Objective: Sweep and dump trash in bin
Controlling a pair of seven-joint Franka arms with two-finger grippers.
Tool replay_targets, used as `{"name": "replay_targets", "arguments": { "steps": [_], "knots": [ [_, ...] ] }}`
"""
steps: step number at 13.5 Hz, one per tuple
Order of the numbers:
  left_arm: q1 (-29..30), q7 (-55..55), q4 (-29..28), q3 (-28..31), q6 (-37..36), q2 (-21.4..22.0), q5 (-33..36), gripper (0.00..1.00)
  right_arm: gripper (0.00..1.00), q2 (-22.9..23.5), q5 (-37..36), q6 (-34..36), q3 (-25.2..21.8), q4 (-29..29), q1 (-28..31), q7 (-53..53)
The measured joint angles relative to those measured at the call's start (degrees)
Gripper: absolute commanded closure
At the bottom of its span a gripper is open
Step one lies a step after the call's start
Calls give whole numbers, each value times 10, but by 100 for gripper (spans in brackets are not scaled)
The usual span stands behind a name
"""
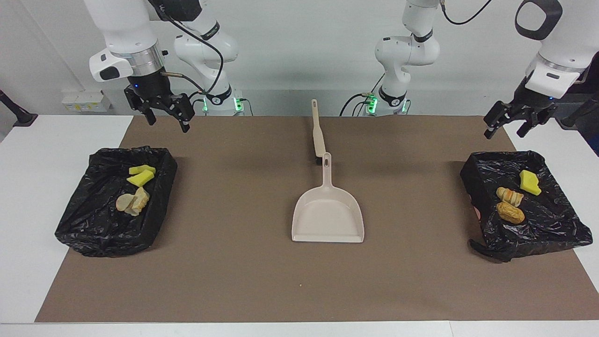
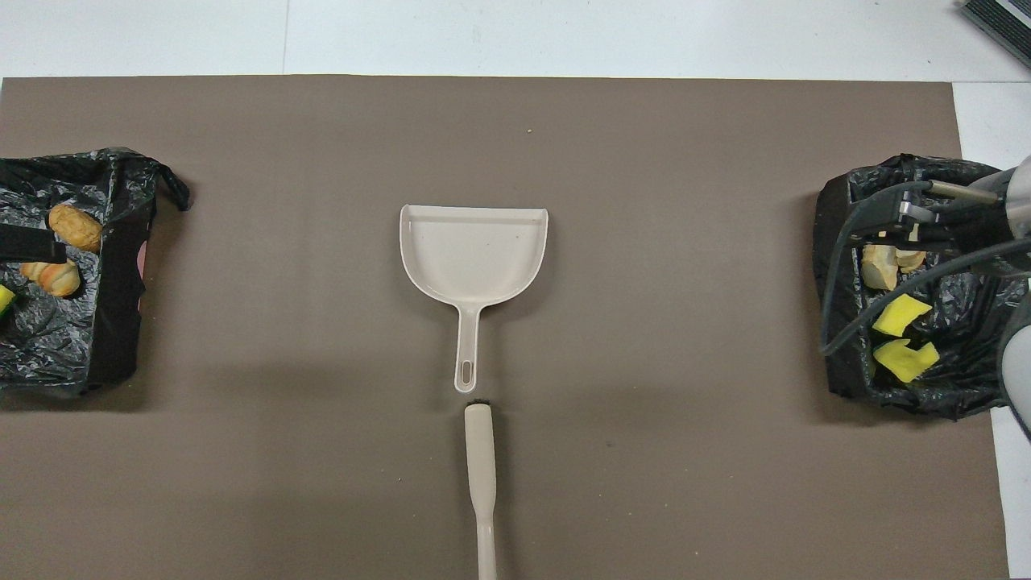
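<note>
The trash lies in two black-bagged bins. The bin [image 1: 93, 234] at the right arm's end holds yellow sponge pieces [image 1: 140, 177] and pale beige lumps [image 1: 133, 201]. In the bin [image 1: 552, 220] at the left arm's end are a yellow sponge piece [image 1: 529, 182] and two golden-brown nuggets [image 1: 510, 211]. My left gripper [image 1: 504, 133] hangs open and empty, high over the mat's corner by that bin. Only one of its fingers [image 2: 24, 246] shows in the overhead view. My right gripper [image 1: 168, 122] waits open and empty, up in the air over the mat's other corner.
A beige dustpan [image 1: 327, 213] lies flat mid-mat, mouth away from the robots, handle toward them. The beige brush [image 1: 318, 131] lies in line with that handle, nearer the robots, its head almost touching the handle's end. Brown mat [image 1: 234, 281] covers the white table.
</note>
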State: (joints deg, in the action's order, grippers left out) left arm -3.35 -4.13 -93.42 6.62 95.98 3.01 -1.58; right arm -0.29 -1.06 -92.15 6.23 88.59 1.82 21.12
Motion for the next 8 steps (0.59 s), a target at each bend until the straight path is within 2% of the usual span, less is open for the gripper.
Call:
{"name": "replay_targets", "arguments": {
  "steps": [3, 8],
  "knots": [
    [15, 3, 21, -36, -49, 1, 13, 0, 0, 0, 0, 0, 0, 0, 0, 0],
    [5, 3, 23, -30, -76, 4, 14, 0, 0, 0, 0, 0, 0, 0, 0, 0]
  ]
}}
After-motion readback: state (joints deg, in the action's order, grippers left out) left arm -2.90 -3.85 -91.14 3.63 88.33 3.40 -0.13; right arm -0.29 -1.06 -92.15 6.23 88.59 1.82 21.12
